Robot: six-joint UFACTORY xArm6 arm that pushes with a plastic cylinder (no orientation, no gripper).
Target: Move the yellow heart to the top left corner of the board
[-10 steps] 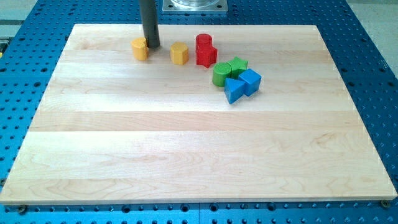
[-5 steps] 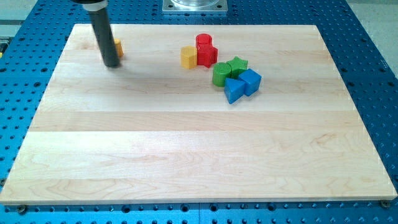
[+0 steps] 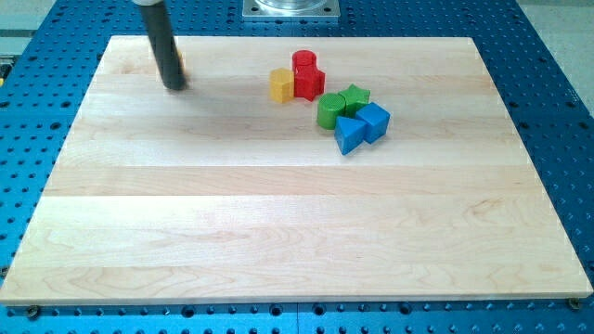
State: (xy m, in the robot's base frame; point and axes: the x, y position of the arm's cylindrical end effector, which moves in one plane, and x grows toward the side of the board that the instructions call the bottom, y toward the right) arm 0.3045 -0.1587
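Your tip [image 3: 174, 86] sits in the board's [image 3: 278, 232] upper left region, with no jaws to open or close: it grasps nothing and can only push. The yellow heart [image 3: 180, 66] is almost wholly hidden behind the rod; only an orange-yellow sliver shows at its right edge, so contact cannot be confirmed. Judged from this, the heart is near the top left corner but short of it. The other yellow block [image 3: 282, 84] rests beside the red blocks [image 3: 307, 76], well apart, with green [image 3: 340, 105] and blue [image 3: 362, 125] clustered nearby.
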